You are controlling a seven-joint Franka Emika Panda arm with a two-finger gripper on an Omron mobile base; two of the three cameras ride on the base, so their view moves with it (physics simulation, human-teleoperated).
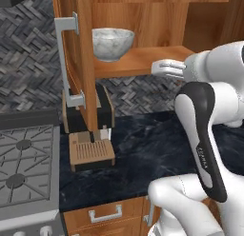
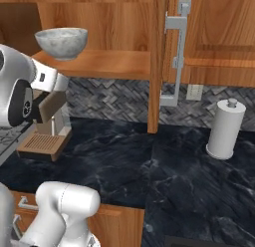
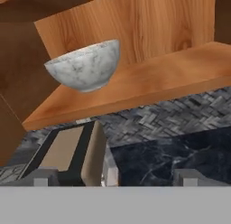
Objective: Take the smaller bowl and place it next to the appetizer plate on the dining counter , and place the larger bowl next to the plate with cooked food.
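A marbled grey-white bowl point(image 1: 112, 43) stands upright on the wooden shelf point(image 1: 138, 61) of the open wall cabinet. I cannot tell if it is the larger bowl or the smaller one, because I see one bowl alone. It sits near the left end of the shelf, close to the open cabinet door point(image 1: 76, 63) with its grey handle point(image 1: 64, 59).

My end effector point(image 3: 115, 175) is in front of this shelf, to the right of the bowl and apart from it, at about the height of the shelf edge. In the hand view its two finger tips point(image 3: 41, 177) are wide apart with nothing between them, so it is open and holds nothing.

Below the shelf, a brown and black coffee machine point(image 1: 88, 130) stands on the black marbled bench point(image 1: 143, 154). A stove point(image 1: 26, 168) is left of the coffee machine. Far to the right of the bowl, a white paper towel roll point(image 2: 225, 129) stands on the same bench.
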